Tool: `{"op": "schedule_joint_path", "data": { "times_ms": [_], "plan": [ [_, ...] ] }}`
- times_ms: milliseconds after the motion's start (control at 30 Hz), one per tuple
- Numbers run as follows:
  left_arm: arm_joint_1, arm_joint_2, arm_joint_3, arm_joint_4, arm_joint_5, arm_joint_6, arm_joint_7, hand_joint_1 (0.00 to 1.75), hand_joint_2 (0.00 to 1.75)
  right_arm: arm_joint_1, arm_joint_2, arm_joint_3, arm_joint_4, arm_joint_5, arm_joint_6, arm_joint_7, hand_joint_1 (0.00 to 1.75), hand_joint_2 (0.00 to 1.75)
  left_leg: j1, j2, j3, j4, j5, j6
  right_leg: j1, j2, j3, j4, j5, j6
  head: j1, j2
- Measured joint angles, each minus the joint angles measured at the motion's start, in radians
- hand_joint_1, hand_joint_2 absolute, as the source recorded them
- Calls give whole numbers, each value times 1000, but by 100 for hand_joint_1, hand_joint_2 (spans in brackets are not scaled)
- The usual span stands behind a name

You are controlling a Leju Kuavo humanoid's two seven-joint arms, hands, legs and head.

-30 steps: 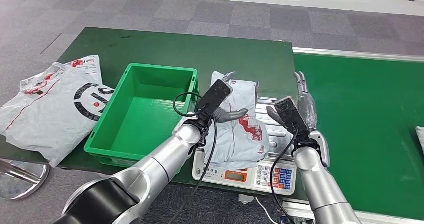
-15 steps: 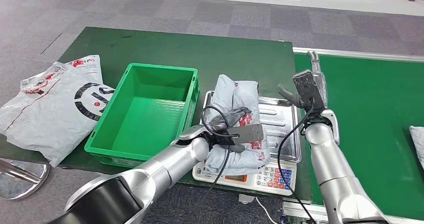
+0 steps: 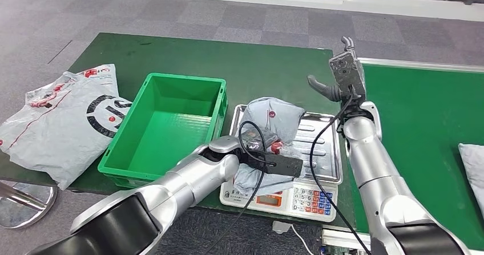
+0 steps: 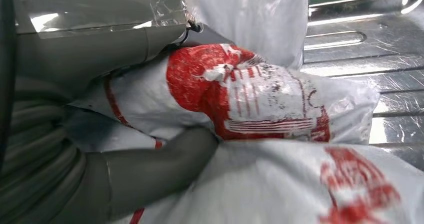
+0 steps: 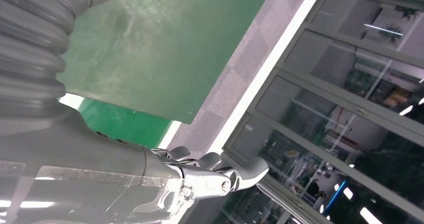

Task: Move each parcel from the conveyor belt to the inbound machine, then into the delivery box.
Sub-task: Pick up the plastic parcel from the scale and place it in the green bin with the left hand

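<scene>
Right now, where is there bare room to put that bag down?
The green bin is bare inside. The green table beyond the bin and scale is open, as is the belt up to the pale parcel at its edge. The scale tray is crowded: the left hand grips the parcel there.

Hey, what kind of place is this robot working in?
Probably a parcel sorting or logistics test station. A green conveyor belt runs beside a weighing scale with a keypad, a plastic mailer parcel lies on the scale's steel tray, and a green delivery box stands next to it.
</scene>
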Motion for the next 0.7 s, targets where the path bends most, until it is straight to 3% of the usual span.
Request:
{"op": "schedule_joint_path", "data": {
  "times_ms": [300,567,700],
  "plan": [
    [-2,8,8,-7,40,140,-17,175,175,0,17,1,4,4,-11,19,0,175,0,0,1,0,0,0,0,0,0,0,0,0,0,0],
    [-44,26,74,-48,47,374,-35,175,175,-3,23,25,15,13,-12,32,0,175,0,-2,-2,0,1,0,0,-1,-2,0,0,0,0,0],
    [-77,41,96,-61,-11,444,9,175,175,-4,23,28,23,11,-15,22,0,175,0,-2,-3,0,1,0,0,-1,-3,0,0,0,0,0]
  ]
}}
